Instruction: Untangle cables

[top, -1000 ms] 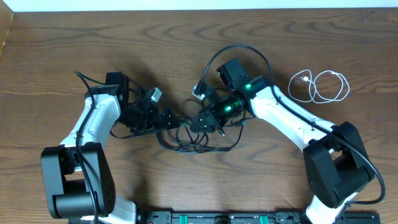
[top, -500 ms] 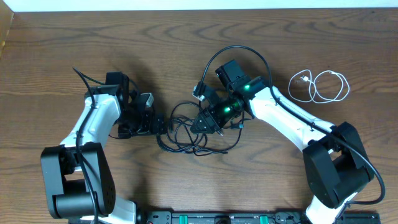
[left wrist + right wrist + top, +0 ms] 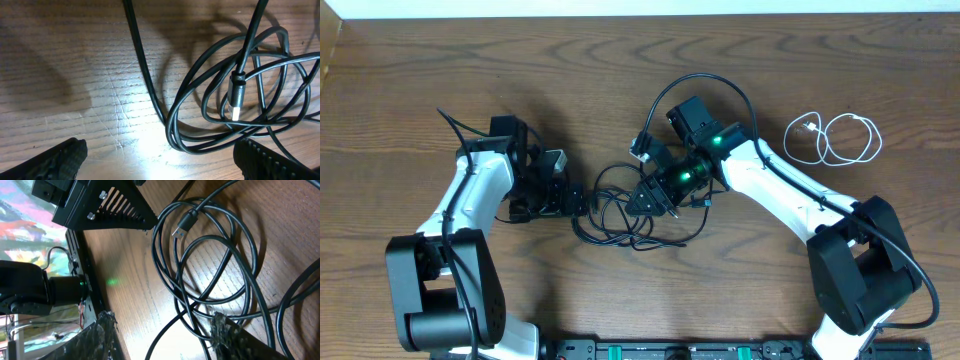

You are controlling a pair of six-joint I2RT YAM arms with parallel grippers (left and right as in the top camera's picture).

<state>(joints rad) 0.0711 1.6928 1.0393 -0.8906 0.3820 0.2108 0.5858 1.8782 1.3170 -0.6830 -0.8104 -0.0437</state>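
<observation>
The black cables [image 3: 620,212] lie in a loose tangle of loops on the wooden table between my two grippers. In the left wrist view the loops [image 3: 210,125] lie ahead, with a plug end [image 3: 236,97] among them. My left gripper [image 3: 575,200] [image 3: 160,165] is open just left of the tangle, and nothing is between its fingers. My right gripper [image 3: 645,198] [image 3: 165,340] is open over the tangle's right side, with black strands running between its fingers. A USB plug [image 3: 184,226] lies on the loops there. The white cable [image 3: 835,138] lies coiled apart at the far right.
A thick black arm wire [image 3: 695,85] arches above the right wrist. The left arm's gripper body [image 3: 100,207] shows at the top of the right wrist view. The robot base bar [image 3: 670,350] runs along the front edge.
One second ago my left gripper reached into the tangle; it has since drawn back to the left, and the loops now lie spread between the grippers. The right gripper has barely moved.
</observation>
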